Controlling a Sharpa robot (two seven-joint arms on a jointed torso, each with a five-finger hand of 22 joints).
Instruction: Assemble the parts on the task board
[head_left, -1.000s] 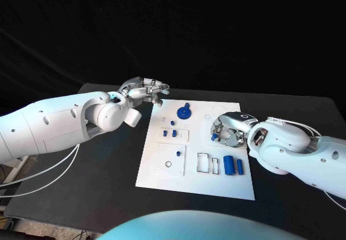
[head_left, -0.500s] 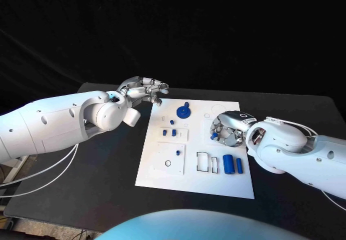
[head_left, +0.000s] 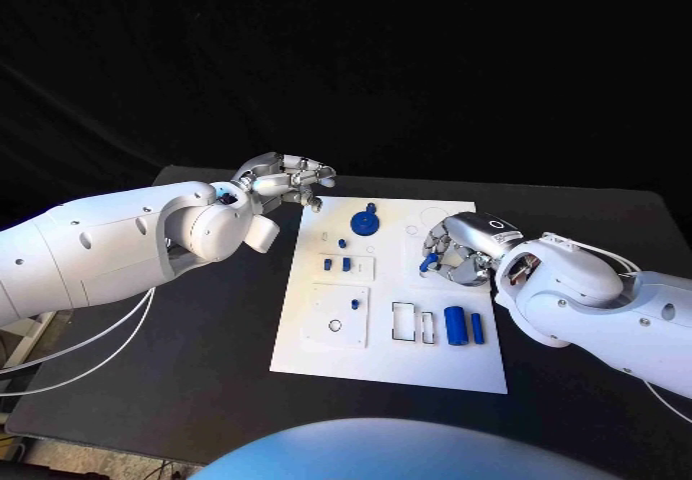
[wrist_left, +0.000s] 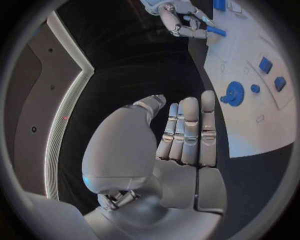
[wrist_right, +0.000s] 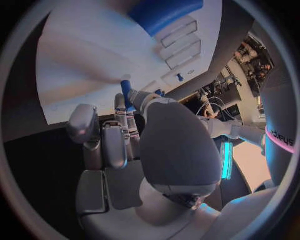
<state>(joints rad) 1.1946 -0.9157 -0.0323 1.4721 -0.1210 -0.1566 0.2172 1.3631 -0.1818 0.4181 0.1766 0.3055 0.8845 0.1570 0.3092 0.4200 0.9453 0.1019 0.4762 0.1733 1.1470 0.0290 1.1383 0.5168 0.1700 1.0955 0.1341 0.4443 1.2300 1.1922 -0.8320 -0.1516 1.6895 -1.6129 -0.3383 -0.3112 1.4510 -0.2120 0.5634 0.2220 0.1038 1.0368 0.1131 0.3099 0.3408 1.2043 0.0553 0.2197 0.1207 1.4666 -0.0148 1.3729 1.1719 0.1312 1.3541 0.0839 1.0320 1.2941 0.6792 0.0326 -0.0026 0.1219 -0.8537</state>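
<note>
Right silver hand (head_left: 459, 252) stands over the right side of the white flat task board (head_left: 332, 352), level with its far half, and pinches a small blue peg-like part (head_left: 428, 264) between its fingertips. The right wrist view confirms the hold: the blue peg (wrist_right: 127, 93) sits clamped at the fingers, just above the white surface.

Change noted: against the picture one second back, the right hand has turned at the wrist and drifted slightly toward the far edge, carrying the peg with it. The peg is off the board surface, not yet seated in any socket. Judgement: the hand is in transit with a part, between pick and insertion.

Left silver hand (head_left: 286, 178) hovers off the far left corner of the board, over the black table (head_left: 188, 400). It holds nothing; its fingers lie loosely together, extended, as the left wrist view shows (wrist_left: 181, 137). No shift recorded for it.

On the board: a blue toothed gear (head_left: 366, 224) at the far middle, two small blue square blocks (head_left: 338, 265) left of centre, two blue cylinders (head_left: 464, 327) lying flat at the right near side beside empty rectangular slots (head_left: 415, 322). Assembly is judged far from complete
</note>
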